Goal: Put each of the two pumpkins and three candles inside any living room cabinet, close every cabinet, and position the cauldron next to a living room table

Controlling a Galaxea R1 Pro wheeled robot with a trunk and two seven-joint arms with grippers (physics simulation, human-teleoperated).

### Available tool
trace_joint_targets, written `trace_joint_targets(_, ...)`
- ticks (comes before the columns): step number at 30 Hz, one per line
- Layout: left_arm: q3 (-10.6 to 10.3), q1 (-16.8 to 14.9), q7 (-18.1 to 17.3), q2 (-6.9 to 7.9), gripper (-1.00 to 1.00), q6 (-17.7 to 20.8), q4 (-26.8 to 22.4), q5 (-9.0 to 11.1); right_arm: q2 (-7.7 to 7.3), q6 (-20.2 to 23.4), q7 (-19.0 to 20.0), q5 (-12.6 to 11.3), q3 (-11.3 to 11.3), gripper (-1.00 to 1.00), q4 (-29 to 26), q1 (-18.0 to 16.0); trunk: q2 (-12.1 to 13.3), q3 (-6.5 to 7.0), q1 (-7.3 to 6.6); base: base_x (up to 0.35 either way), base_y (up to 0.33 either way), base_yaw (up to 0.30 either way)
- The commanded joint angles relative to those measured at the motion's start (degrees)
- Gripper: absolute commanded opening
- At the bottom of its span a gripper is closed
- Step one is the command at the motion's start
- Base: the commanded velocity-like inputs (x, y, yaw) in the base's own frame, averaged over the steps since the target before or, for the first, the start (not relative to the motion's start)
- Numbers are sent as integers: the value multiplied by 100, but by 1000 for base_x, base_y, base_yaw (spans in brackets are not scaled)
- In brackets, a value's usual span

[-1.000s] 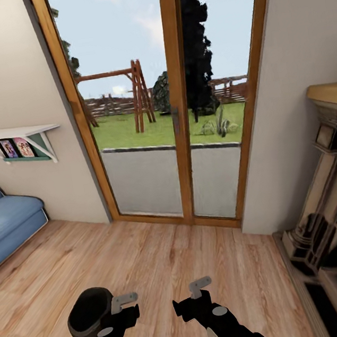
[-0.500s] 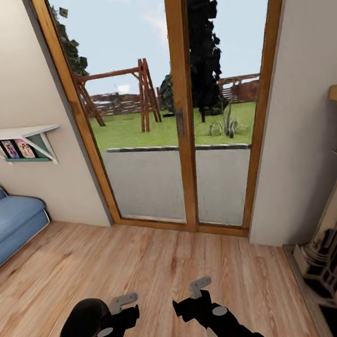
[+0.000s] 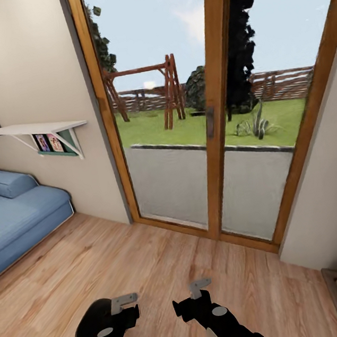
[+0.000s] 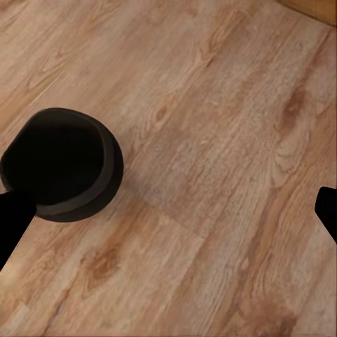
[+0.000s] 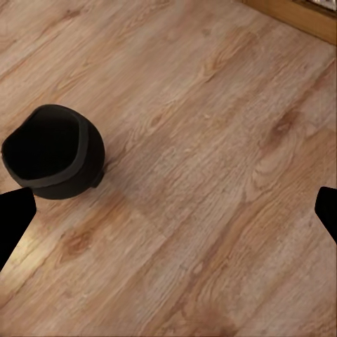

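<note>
Black cauldron (image 4: 62,163) sits on the wood floor (image 3: 165,260) just below my left gripper (image 3: 120,310), both claws, right gripper (image 3: 199,291) too, spread wide and empty, so I judge I'm mid-transit and next must grasp its rim.

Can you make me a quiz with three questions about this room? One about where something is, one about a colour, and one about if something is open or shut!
1. Where does the cauldron sit?
A. on the wooden floor
B. on the sofa
C. on the shelf

2. What colour is the sofa?
A. red
B. blue
C. green

3. How is the left pincer?
A. shut on the cauldron
B. shut on nothing
C. open

Answers:
1 A: both wrist views show it standing on the planks.
2 B: the head view shows blue cushions.
3 C: its tips sit far apart at the left wrist view's edges, holding nothing.
</note>
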Motion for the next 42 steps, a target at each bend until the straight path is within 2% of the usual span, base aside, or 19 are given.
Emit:
trace_joint_targets(1, -29, -7, 53, 7, 100, 13, -8, 47, -4, 22, -54, -60, 19, 100, -11, -4, -5, -7, 4, 277, -5, 290)
trace_joint_targets(42, -25, -8, 53, 7, 100, 12, 0, 47, -4, 23, -54, -60, 19, 100, -11, -4, -5, -7, 4, 277, -113, 290)
